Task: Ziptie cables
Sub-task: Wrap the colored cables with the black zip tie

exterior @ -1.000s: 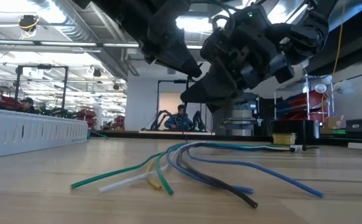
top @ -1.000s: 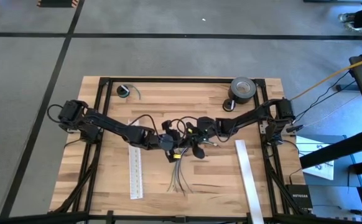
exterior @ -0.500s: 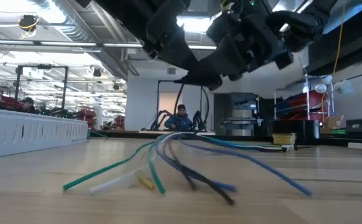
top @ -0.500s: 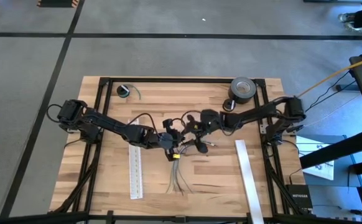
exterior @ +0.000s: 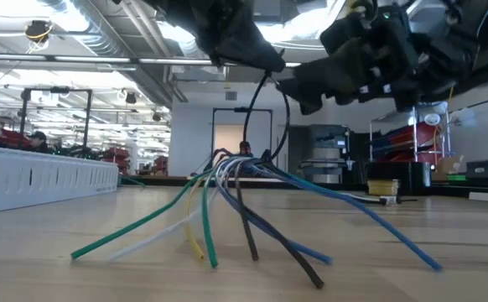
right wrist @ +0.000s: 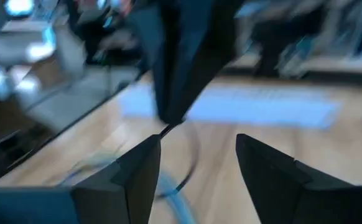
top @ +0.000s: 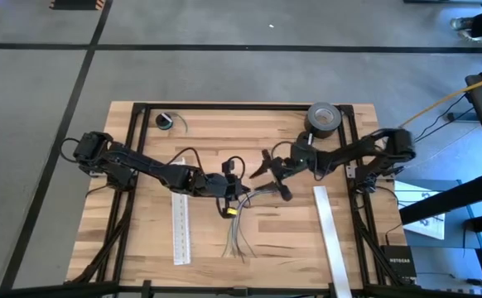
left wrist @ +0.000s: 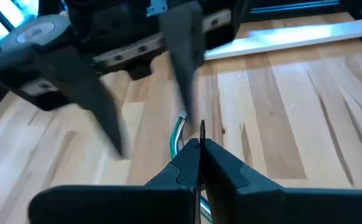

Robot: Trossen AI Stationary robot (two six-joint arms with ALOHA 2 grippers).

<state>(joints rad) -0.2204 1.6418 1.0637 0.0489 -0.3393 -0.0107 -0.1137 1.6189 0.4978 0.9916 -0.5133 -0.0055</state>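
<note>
the left gripper (top: 231, 192) sits near the middle of the pale wooden slatted table (top: 142, 248), its two dark fingers pressed fully together on a thin black plastic ziptie (left wrist: 201, 134) whose tip pokes up between them in the left wrist view. in the low view that ziptie arcs as a slim black loop above the gathered end of the loose bundle of thin green, blue, grey and pale yellow cables (exterior: 227, 210). the bundle's gathered end is lifted off the wood just under the left gripper, while the free ends fan out and rest on the table, toward its near edge in the high view.

the right gripper (top: 276, 175) hangs just beside the bundle, its fingers spread well apart with nothing between them.

a long white slotted strip (top: 180, 228) lies just left of the cables, another white strip (top: 332, 240) well to their right. a grey tape roll (top: 324, 118) stands at the far right corner.
</note>
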